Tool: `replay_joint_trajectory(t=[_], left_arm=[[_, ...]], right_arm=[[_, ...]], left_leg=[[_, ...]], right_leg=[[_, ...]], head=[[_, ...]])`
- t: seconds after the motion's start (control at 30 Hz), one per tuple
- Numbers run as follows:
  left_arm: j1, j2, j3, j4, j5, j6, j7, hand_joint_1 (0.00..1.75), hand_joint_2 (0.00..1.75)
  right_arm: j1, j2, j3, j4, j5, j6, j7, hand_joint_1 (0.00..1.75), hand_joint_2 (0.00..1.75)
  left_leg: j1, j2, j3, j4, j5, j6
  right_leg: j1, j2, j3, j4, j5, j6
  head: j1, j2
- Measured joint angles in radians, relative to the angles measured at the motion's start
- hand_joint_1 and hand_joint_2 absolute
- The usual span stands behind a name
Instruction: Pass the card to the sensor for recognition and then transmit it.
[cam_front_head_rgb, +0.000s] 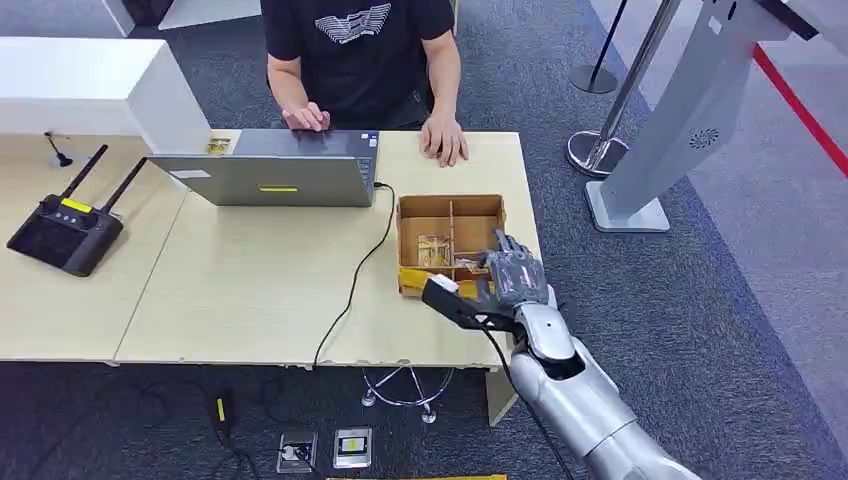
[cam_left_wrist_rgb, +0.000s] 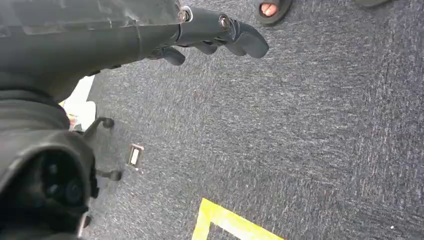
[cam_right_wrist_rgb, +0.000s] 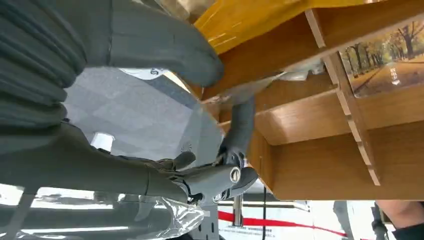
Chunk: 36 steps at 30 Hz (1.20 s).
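One right hand (cam_front_head_rgb: 512, 272) reaches over the box's (cam_front_head_rgb: 450, 204) near edge.

Office or lobby: desk (cam_front_head_rgb: 250, 290), laptop (cam_front_head_rgb: 265, 170), grey carpet (cam_front_head_rgb: 700, 300), barrier stanchions (cam_front_head_rgb: 597, 75)

- No words or numbers can be read.
- The person's black shirt (cam_front_head_rgb: 355, 40), top centre in the head view, bears an unreadable white striped emblem.
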Motion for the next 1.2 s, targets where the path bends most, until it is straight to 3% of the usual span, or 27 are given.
replay_joint_trajectory(t=[1.0,1.07,1.2], left_arm=[[0.0,0.001,0.0,0.0,-0.001,0.0,0.0,0.0,0.0],[0.0,0.001,0.0,0.0,-0.001,0.0,0.0,0.0,0.0],[0.0,0.001,0.0,0.0,-0.001,0.0,0.0,0.0,0.0]], right_arm=[[0.008,-0.005,0.0,0.01,-0.003,-0.039,-0.01,0.0,1.75],[0.008,-0.005,0.0,0.01,-0.003,-0.039,-0.01,1.75,1.75],[0.008,-0.006,0.0,0.01,-0.003,-0.04,-0.01,1.75,1.75]], left_leg=[[0.0,0.0,0.0,0.0,0.0,0.0],[0.0,0.0,0.0,0.0,0.0,0.0],[0.0,0.0,0.0,0.0,0.0,0.0]], right_leg=[[0.0,0.0,0.0,0.0,0.0,0.0],[0.0,0.0,0.0,0.0,0.0,0.0],[0.0,0.0,0.0,0.0,0.0,0.0]], head=[[0.0,0.0],[0.0,0.0],[0.0,0.0]])
